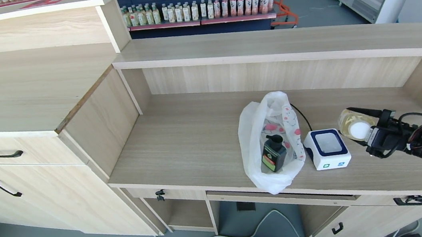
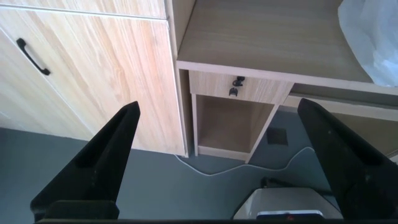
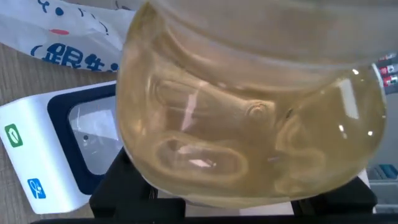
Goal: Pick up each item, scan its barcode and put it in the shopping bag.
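Gripping yellowish bottle (image 1: 352,124), right fingers (image 1: 360,111) mostly hidden

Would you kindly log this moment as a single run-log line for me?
right gripper shut on clear bottle beside scanner | left gripper open | dark bottle in shopping bag

Left gripper (image 2: 219,107) spread wide, right gripper (image 1: 358,129) seemingly clamped

Bright even light, faint shadows on the counter (image 1: 198,144), glints on the bottle (image 3: 261,118).
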